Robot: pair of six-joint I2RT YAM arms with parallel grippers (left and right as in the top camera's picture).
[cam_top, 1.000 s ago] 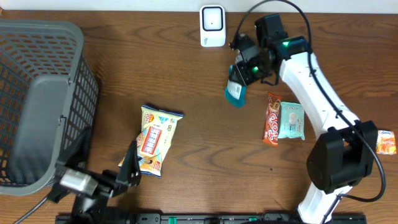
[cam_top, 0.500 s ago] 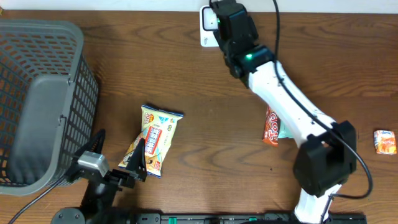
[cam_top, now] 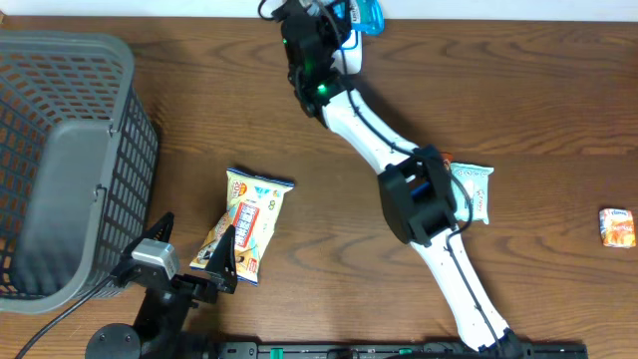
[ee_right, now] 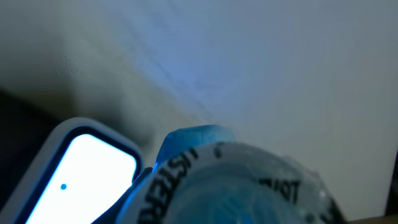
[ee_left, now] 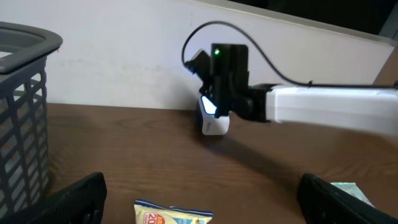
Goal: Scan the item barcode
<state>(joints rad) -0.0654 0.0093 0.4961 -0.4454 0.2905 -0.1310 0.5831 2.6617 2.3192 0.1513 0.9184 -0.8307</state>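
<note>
Left hand [ee_left: 200, 190]: spread wide, gripping nothing, low at the bottom left of the overhead view, just beside the yellow snack packet [cam_top: 251, 224]. Farther up, at top centre: right hand [cam_top: 339, 25] closed partway on the blue item [cam_top: 365, 14], raised at the far edge of the worktop [cam_top: 199, 120] right by the white scanner [ee_left: 213, 121], printed label next to the lit face. Step judged: presenting the item for a read. Barcode itself not visible. Next, probably: carry the item away from the scanner, then let it go.
</note>
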